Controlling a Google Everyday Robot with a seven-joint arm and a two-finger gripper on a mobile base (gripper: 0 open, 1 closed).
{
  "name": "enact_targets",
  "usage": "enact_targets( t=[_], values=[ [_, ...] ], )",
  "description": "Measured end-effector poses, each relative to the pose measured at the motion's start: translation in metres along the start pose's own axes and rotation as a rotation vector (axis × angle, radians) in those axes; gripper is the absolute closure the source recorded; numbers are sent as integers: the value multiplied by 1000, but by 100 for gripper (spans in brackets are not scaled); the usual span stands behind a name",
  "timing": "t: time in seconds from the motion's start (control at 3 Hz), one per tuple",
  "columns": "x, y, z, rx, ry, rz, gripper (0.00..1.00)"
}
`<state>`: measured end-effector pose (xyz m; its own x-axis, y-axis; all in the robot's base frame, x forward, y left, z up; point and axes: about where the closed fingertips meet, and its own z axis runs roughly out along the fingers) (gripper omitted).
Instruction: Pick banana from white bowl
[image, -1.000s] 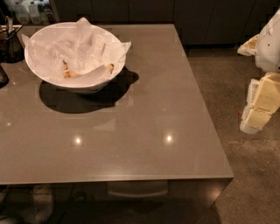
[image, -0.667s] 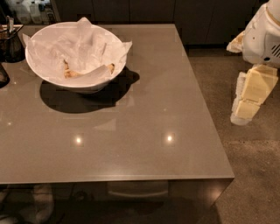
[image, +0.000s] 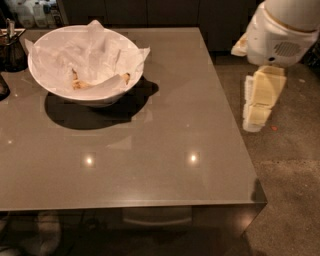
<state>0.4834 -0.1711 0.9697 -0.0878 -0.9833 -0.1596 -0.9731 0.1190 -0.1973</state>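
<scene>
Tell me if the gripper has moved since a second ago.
Yes. The gripper has shifted leftward in the view, toward the right edge of the table, but hangs beside it, far from the white bowl.

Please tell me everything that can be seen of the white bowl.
The white bowl is large, round and wide, with smooth sloping sides. It stands upright on the far left part of the grey table and casts a dark shadow. Crumpled white paper lines it and sticks past its rim. The banana lies inside, partly covered. The gripper hangs beyond the table's right edge, far from the bowl.
</scene>
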Motion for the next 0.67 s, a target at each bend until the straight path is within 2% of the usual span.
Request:
enact_targets(
  t=[0.67],
  values=[
    [-1,-3,0,16,-8,5,0]
  ],
)
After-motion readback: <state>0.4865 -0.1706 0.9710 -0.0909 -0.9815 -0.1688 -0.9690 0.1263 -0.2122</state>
